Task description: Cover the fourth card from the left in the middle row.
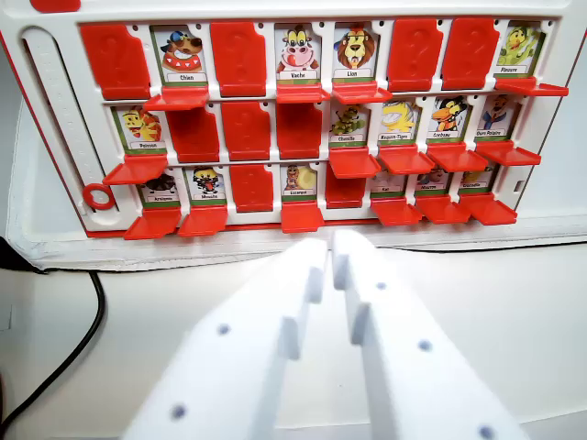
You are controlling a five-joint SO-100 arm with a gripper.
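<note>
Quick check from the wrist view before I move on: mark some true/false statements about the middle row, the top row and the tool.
1. The fourth slot from the left in the middle row is covered by a red flap. True.
2. The Lion card in the top row is covered. False: its picture shows.
3. The tool grips a flap. False: it holds nothing and sits in front of the board.
4. The leftmost middle-row card shows its picture. True.
5. A black cable lies at the wrist view's left. True.
</note>
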